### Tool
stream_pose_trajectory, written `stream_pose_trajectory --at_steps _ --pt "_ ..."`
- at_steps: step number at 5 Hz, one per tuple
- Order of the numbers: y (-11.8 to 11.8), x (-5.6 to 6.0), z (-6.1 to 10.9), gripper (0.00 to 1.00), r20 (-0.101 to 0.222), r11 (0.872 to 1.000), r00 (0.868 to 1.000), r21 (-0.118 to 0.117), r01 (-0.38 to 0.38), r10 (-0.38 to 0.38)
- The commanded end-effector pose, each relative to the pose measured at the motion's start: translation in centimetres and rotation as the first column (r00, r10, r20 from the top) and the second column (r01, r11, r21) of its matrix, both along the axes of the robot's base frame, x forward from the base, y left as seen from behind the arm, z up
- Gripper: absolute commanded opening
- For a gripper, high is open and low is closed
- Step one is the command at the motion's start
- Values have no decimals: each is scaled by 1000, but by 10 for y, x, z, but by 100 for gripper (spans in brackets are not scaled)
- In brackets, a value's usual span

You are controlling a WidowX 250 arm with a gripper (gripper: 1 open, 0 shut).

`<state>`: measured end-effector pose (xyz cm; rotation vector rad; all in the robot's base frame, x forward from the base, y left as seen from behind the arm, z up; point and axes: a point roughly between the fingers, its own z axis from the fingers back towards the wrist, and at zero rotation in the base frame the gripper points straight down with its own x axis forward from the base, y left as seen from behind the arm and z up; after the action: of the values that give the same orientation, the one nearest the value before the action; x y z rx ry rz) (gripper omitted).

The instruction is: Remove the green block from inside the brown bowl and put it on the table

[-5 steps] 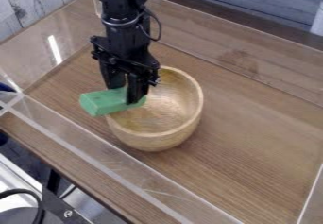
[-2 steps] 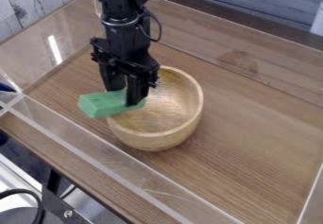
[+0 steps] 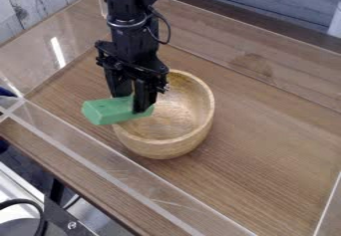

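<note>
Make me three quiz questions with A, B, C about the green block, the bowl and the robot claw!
1. Where is the green block?
A. At the bowl's outer left edge, in the claw
B. At the bottom of the bowl
C. In the far corner of the table

2. What colour is the bowl?
A. Blue
B. Light brown
C. White

3. What is the claw doing?
A. Wide open, holding nothing
B. Shut on the block
C. Resting flat on the table

Answers:
1. A, the block sticks out over the rim's left side.
2. B, wood grain shows.
3. B, its fingers pinch the block's end.
</note>
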<state>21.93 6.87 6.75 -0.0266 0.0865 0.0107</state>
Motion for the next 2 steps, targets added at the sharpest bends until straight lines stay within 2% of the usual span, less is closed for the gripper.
stream_pose_trajectory --at_steps 1,2 --pt "5 11 18 0 72 1000 997 16 -8 6" --pt "4 12 20 0 74 1000 997 12 -9 8"
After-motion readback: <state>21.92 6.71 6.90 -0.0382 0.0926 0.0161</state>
